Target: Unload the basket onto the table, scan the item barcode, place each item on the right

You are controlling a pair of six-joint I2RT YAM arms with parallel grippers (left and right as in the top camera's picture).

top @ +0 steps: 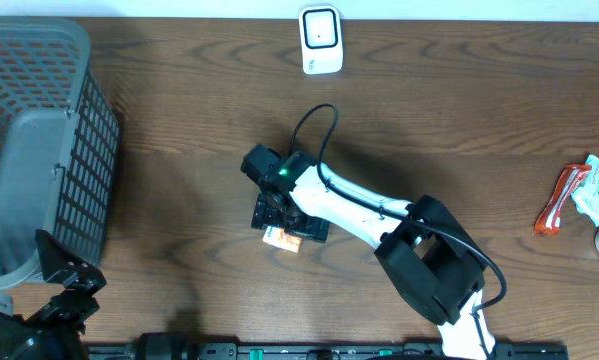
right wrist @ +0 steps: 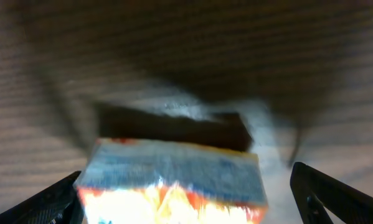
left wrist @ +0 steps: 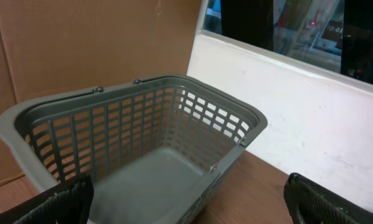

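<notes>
Basket point(top: 79, 170) grey, well apart from item point(top: 281, 239)

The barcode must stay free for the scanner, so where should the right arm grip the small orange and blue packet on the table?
Probably from straight above, across its two short ends: the packet lies flat and the right gripper hangs over it with open jaws on either side. That should leave the broad faces uncovered.
</notes>
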